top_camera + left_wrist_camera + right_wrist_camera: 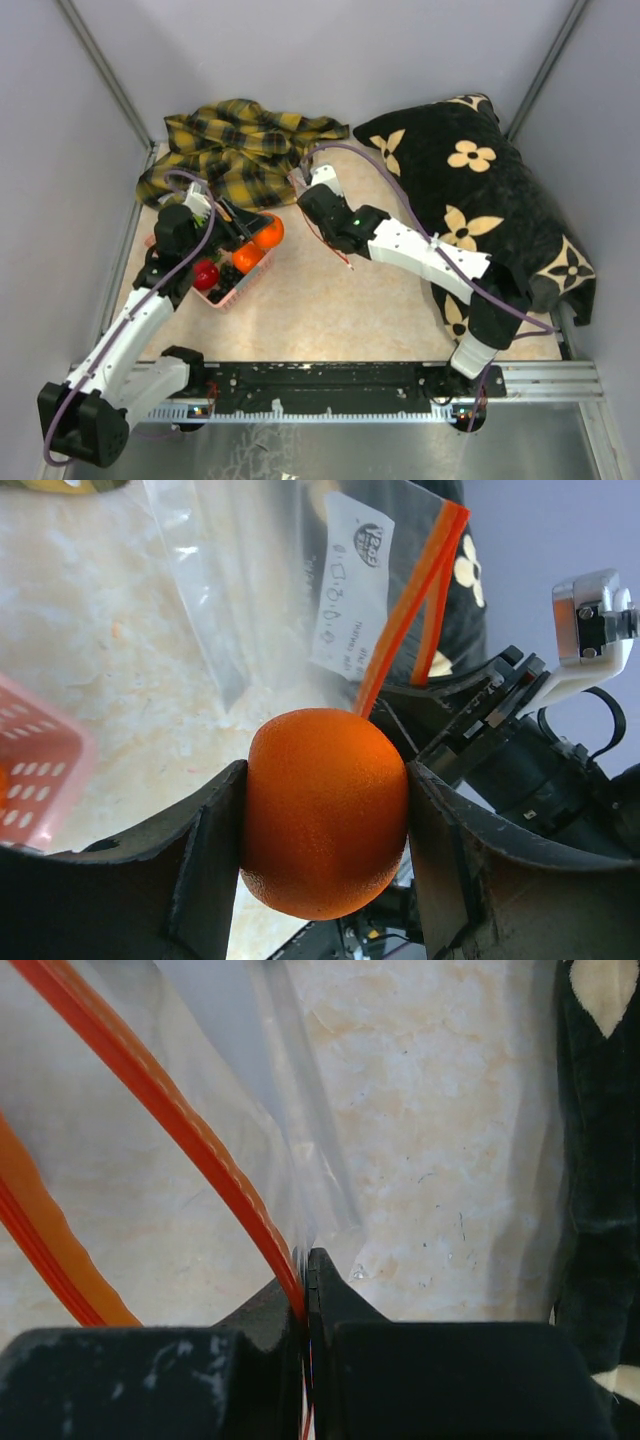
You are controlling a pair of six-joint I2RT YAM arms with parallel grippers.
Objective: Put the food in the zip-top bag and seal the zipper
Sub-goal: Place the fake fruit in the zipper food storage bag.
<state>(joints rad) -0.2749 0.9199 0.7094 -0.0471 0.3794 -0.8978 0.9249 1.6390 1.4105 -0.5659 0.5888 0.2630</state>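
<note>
- My left end effector (325,820) is clamped on an orange ball (325,815). One finger presses each side, and the jaws stand only as far apart as the ball is wide.
- From the top view, that ball sits just beside the far right corner of the pink basket (232,292), on the side nearest the bag.
- In the basket are a second orange ball (247,257) and a red apple (206,274). There is something dark beside the apple that I cannot make out.
- My right end effector (305,1272) is pinched together on the zipper (180,1130). One red strip runs straight into the closed fingertips.
- The zip-top bag (250,600) hangs from that pinch, clear and floppy, with its white label (355,590) facing my left wrist camera.
- The two red strips spread apart in a V toward the pinch, so the mouth is parted there.
- The bag is right behind the held ball in the left wrist view. I cannot tell whether they touch.
- The pale speckled worktop (450,1160) shows through the plastic.
- A plaid cloth (240,145) is crumpled at the far edge behind the basket.
- A black cushion (480,200) with cream flowers fills the far right side, and my right arm reaches across in front of it.
</note>
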